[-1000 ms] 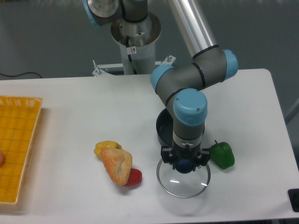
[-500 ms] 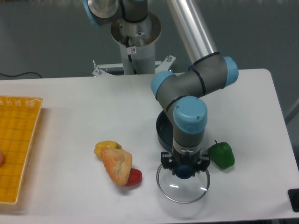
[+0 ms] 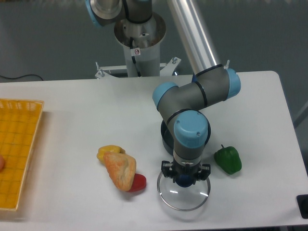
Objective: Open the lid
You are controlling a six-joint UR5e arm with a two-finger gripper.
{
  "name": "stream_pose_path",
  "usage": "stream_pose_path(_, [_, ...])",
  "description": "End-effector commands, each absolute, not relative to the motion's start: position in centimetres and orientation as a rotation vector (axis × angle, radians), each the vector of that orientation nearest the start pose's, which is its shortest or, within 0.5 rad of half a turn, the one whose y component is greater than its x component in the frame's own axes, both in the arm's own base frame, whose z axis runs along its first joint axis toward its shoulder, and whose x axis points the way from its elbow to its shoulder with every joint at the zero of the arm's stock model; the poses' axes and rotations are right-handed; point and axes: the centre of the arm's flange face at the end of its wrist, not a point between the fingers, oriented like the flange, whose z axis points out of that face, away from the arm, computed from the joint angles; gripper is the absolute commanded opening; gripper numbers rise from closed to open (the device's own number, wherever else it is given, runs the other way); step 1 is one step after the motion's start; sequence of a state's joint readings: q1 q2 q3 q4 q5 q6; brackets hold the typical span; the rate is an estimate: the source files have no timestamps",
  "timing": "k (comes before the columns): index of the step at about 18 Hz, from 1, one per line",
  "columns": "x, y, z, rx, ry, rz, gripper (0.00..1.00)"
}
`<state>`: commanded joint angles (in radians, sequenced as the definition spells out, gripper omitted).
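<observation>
- The lid [image 3: 183, 197] is a clear glass disc with a thin metal rim, sitting near the front edge of the table [image 3: 72, 110], right of the middle.
- Its round blue knob [image 3: 182, 181] sits directly under the tool [image 3: 185, 177], between the two dark fingers.
- The tool points straight down at the lid from above, and its fingers [image 3: 166, 170] stand close on either side of the knob, so it appears to be clamped on the knob.
- The glass disc spreads out around and in front of the tool; its back part is hidden under the tool and wrist.
- I cannot tell whether the lid rests on the table or hangs just above it.
- The dark blue saucepan [image 3: 166, 135] stands just behind the lid, toward the table's back edge, and is mostly hidden by the arm [image 3: 192, 96]; the lid is off it.
- A green pepper [image 3: 228, 160] lies just right of the tool and lid, apart from both.
- To the left of the lid lie a piece of bread [image 3: 120, 169], a yellow pepper [image 3: 109, 150] behind it, and a red item [image 3: 138, 182] peeking out at its front; they touch one another.
- A yellow basket [image 3: 19, 144] sits at the table's left edge, well apart from the lid.
</observation>
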<state>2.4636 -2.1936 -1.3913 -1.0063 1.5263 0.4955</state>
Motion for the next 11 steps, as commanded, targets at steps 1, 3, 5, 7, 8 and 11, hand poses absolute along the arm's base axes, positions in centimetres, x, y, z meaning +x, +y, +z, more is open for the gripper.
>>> stream_pose_path(1, [-46.9,55.5,25.1,-2.959,-0.606,0.060,0.44])
stream_pose_path(3, [-46.9,55.6,24.6,-2.965,-0.607,0.056,0.45])
stream_pose_path(5, [-46.7,55.7,24.3,-2.969,-0.604,0.051,0.45])
stream_pose_path(7, [-46.5,56.0,24.0,-2.974,-0.598,0.046,0.45])
stream_pose_path(8, [-46.5,56.0,23.7,-2.977,-0.598,0.045,0.45])
stream_pose_path(11, [-46.5,56.1,23.5,-2.980,-0.597,0.042,0.45])
